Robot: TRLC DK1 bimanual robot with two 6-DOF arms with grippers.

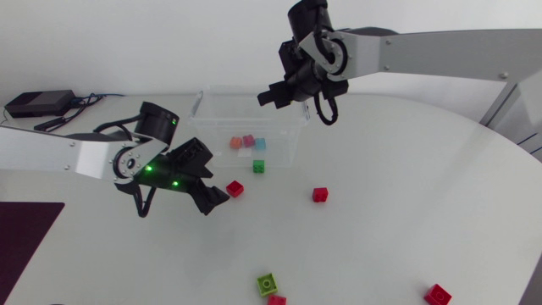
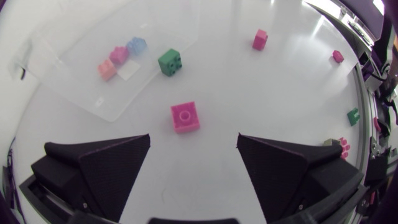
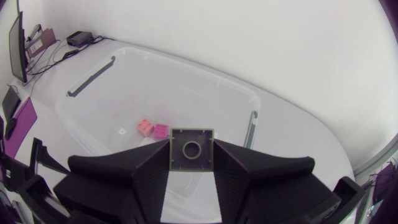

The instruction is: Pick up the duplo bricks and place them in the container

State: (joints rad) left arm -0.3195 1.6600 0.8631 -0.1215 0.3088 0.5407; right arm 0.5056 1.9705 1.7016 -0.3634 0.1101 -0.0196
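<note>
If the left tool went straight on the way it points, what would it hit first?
Probably the red brick, which lies just ahead of the left tool and in line with the gap between its open fingers, though depth is unclear.

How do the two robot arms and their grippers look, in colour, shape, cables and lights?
Both arms have silver-white links with black joints. The left arm shows small green lights and a thin black cable loop near its wrist. The right arm has a black cable loop too. The left gripper and right gripper are matte black, each with two broad wedge-shaped fingers.
</note>
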